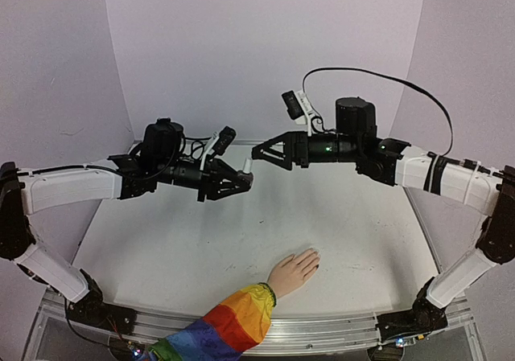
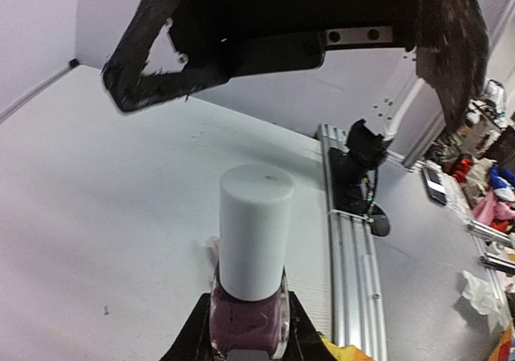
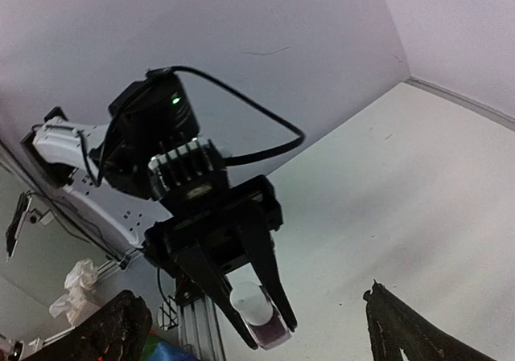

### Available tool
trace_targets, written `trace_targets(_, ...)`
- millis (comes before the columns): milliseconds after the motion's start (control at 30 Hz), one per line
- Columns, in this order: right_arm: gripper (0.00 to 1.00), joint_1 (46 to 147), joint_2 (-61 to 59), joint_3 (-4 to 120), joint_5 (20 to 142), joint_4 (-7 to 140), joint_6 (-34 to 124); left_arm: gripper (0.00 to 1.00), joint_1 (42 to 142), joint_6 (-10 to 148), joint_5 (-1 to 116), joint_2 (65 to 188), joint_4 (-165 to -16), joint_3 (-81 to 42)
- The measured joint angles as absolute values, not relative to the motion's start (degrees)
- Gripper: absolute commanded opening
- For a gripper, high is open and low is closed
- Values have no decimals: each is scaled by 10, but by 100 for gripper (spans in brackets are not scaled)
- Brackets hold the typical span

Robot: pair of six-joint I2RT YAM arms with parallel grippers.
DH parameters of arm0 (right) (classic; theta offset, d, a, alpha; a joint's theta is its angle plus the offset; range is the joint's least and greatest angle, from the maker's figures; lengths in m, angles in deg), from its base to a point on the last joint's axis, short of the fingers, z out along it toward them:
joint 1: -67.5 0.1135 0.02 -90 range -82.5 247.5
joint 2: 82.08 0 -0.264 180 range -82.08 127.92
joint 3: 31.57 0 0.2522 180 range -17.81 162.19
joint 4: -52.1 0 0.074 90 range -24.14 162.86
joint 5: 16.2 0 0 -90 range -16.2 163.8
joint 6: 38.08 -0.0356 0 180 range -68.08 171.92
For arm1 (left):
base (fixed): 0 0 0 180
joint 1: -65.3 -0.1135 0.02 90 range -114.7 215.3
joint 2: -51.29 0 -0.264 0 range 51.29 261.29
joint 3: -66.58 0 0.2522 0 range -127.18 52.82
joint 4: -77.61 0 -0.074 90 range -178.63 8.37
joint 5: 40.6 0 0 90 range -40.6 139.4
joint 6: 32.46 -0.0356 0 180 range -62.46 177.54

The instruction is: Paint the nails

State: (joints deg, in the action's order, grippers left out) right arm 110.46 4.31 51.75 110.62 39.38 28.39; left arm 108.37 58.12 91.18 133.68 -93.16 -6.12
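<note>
Gripping the bottle, the left claw faces the released right claw; only the top view shows the hand and nails.

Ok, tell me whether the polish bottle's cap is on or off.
On: the white cap sits on the purple bottle held by the left gripper; the open right gripper is not touching it.

Soft, even light falls on my table, shadows faint; wrist views bulge at edges, my near fingers blurred.

Left pincer clamped, right pincer seemingly spread wide.
</note>
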Motion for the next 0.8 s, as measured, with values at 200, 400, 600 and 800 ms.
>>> trace_targets(200,67,1108,77,518,1199,365,286,0,1084,605,1012,1354,-932,-75)
trace_targets(400,47,1110,104,522,1243,342,276,0,1085,611,1047,1354,-932,-78)
trace_targets(600,35,1119,116,537,1257,330,272,0,1087,611,1056,1356,-932,-78)
trace_targets(800,22,1133,118,544,1259,326,271,0,1088,611,1062,1356,-932,-78)
